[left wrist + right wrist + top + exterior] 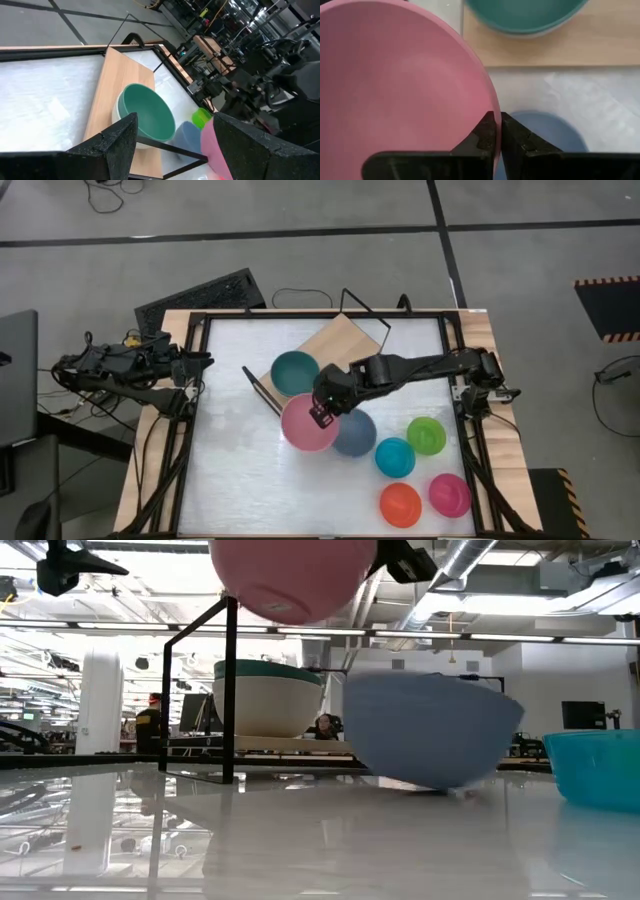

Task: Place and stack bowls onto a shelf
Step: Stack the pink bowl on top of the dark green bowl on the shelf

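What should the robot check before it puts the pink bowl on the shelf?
1. Grip: right gripper pinches the pink bowl by its rim: ok.
2. Height: in the low view the pink bowl hangs clear of the table: ok.
3. Target: teal bowl sits on the shelf, open side up: ok.
4. Path: blue-grey bowl lies close beside the pink one: cannot tell.
5. Left gripper is open, parked at the table's left edge: ok.
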